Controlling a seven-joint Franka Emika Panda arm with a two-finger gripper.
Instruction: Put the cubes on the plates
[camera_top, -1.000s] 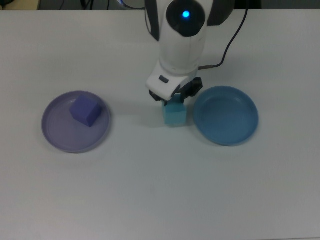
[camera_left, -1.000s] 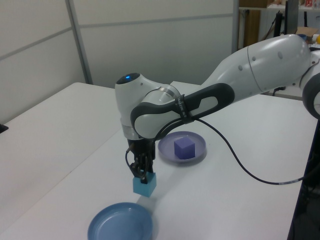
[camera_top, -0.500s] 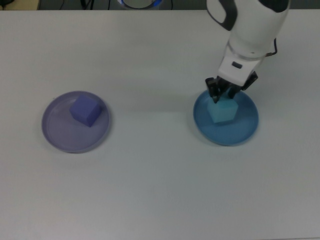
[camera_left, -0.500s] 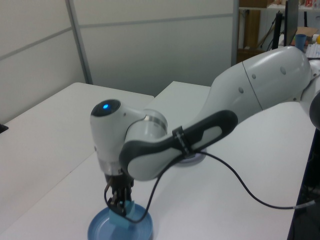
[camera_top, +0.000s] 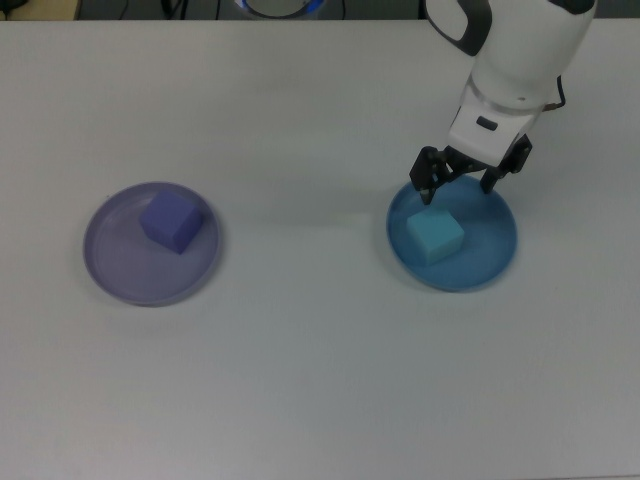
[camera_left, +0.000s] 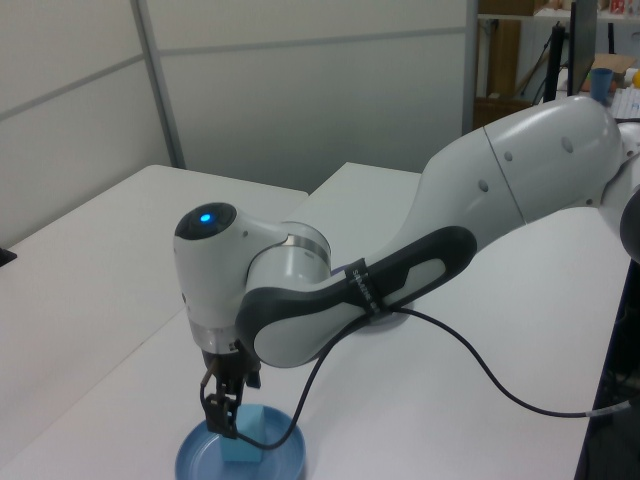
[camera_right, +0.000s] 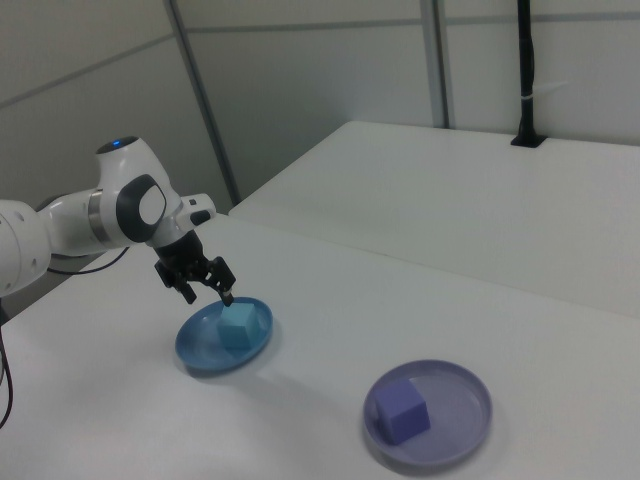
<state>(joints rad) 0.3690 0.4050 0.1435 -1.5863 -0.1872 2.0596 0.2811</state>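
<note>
Both halves of the job look finished to me. The small matte purple-violet cube (camera_top: 172, 221) sits inside the round pale lavender plate (camera_top: 108, 268), toward the top view's left edge of the white table (camera_top: 300, 380). The small light cyan-turquoise cube (camera_top: 435, 236) rests flat on the floor of the round medium blue plate (camera_top: 497, 262), toward the top view's right edge of the table. The right view agrees: each cube lies within its own plate's rim, neither hanging over it, and the two plates stand well apart. Nothing of the task seems left except to take my arm clear.

My two-finger pincer (camera_top: 463, 181) is open and holds nothing; its dark fingers (camera_top: 428, 180) are spread with a plain gap between them. In the top view it hangs over the blue plate's far rim, on the side toward the table's upper edge, and the cyan cube lies just beyond my fingertips, nearer the plate's middle, not touching them. The right view shows my pincer lifted a little above and beside the cube, with air between us. In the left view the cube stands on the plate just below my fingertips. I judge that a straight lift should clear the rim without nudging the cube.
</note>
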